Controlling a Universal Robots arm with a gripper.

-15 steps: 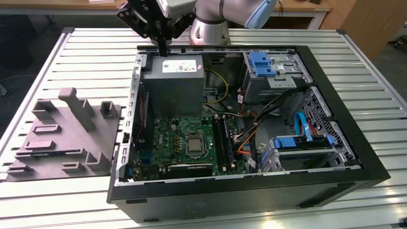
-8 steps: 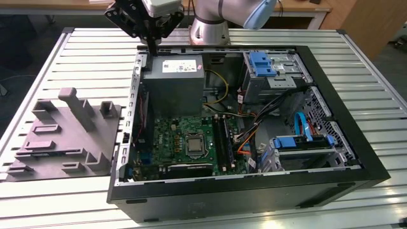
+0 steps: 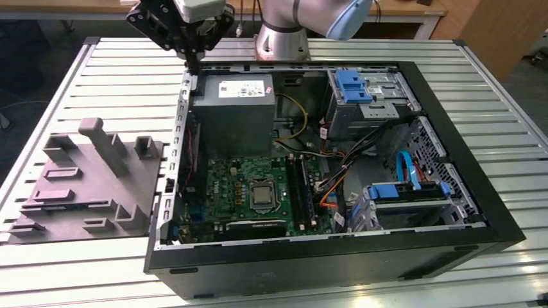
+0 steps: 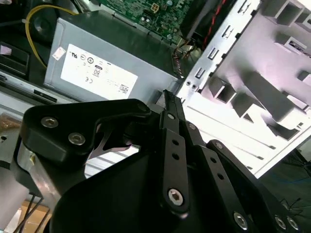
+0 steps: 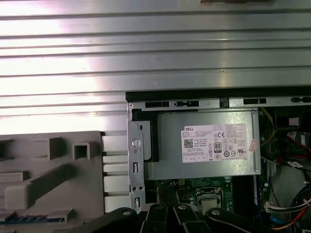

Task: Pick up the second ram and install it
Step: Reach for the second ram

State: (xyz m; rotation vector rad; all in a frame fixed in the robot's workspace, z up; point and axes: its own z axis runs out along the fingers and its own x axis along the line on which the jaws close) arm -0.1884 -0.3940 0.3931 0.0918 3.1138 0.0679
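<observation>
A ribbed, silvery metal surface (image 3: 102, 64) with long parallel grooves carries an open black computer case (image 3: 342, 263) lying on its side, and just beside it, on the exterior view's left, a matte grey moulded fixture (image 3: 86, 186) of blocky posts and slots. We see the black pincer (image 3: 194, 59) hanging over the case's far corner on the exterior view's left, above the edge of the boxy grey power supply (image 3: 233, 109). Its linkages are drawn together and its tips meet, so we judge it closed with nothing between them. In the first wrist view a thin, flat strip with blue marks lies in a fixture slot, and we take it for the second ram (image 5: 29, 219), though we cannot be sure. If so, it lies away from the pincer, out over the fixture and outside the case wall. Its long axis seems parallel to the case's far rim, crosswise to the memory slots (image 3: 297, 186) on the green motherboard (image 3: 248, 186). Whether a stick already sits there we cannot tell.
</observation>
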